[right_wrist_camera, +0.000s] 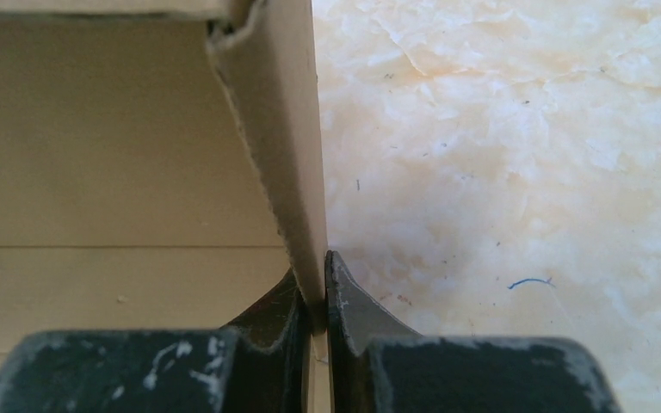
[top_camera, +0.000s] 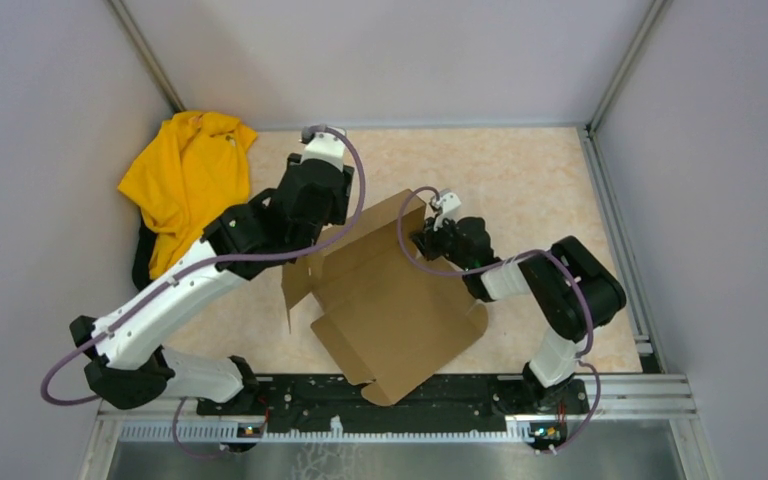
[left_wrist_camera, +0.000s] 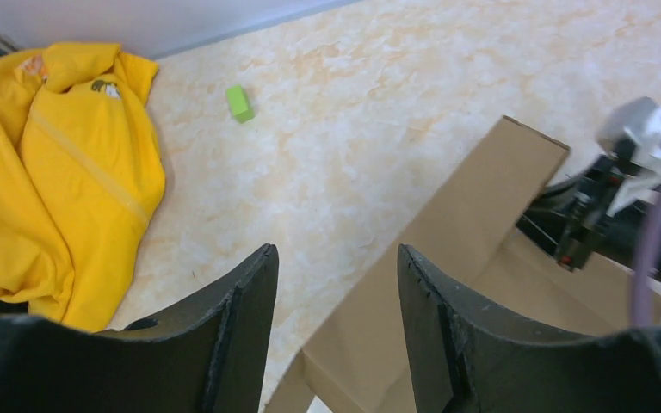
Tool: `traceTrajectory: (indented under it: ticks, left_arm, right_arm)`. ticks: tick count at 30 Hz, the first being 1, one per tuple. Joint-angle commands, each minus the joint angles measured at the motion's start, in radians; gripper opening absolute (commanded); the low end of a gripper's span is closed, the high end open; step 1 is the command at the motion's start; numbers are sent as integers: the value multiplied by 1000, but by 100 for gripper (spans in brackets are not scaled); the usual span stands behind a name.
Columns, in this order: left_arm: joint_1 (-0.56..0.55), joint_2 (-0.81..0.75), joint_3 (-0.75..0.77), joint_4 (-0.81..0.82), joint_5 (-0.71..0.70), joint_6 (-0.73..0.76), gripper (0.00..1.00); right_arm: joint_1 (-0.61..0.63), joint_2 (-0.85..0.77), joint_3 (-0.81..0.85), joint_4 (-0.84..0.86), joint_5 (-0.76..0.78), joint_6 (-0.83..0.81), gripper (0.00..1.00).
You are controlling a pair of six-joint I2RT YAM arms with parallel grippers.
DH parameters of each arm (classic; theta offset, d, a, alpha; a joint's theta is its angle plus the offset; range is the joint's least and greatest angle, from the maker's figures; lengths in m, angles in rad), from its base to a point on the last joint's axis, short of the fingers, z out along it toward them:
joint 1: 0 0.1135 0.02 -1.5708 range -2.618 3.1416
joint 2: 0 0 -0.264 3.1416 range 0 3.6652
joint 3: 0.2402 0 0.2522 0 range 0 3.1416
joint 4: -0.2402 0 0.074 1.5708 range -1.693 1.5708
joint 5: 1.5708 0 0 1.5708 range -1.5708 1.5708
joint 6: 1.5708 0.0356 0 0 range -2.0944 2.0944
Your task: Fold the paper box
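The paper box (top_camera: 390, 300) is a brown cardboard sheet with flaps, lying mid-table with its far side raised. My right gripper (top_camera: 428, 240) is shut on a raised side wall of the paper box (right_wrist_camera: 284, 155); the wall's edge runs between its fingertips (right_wrist_camera: 337, 284). The left gripper (top_camera: 325, 215) hovers at the box's far left flap, open, with only floor and cardboard (left_wrist_camera: 447, 249) seen between its fingers (left_wrist_camera: 254, 284). It touches nothing that I can see.
A yellow cloth garment (top_camera: 185, 180) lies bunched in the back left corner. A small green block (left_wrist_camera: 239, 102) sits on the tabletop beyond the left gripper. Grey walls enclose the table (top_camera: 520, 170) on three sides.
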Motion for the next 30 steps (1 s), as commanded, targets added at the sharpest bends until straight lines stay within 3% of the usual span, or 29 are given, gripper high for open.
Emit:
traceTrajectory:
  ticks: [1,11,19,30]
  left_arm:
    - [106,-18,-56,106,127,9,60]
    - [124,77,-214,296,346,-53,55]
    - [126,99,-351,258,183,-96,54]
    - [154,91,-459,319,245,-83,53]
  right_arm:
    - [9,-83,-28,55,-11,-32,0]
    - [102,-100,-64,79,168,-153,0]
    - [127,-95,-81,129,266,-177,0]
    - [138,-66,-87,221,235,-169,18]
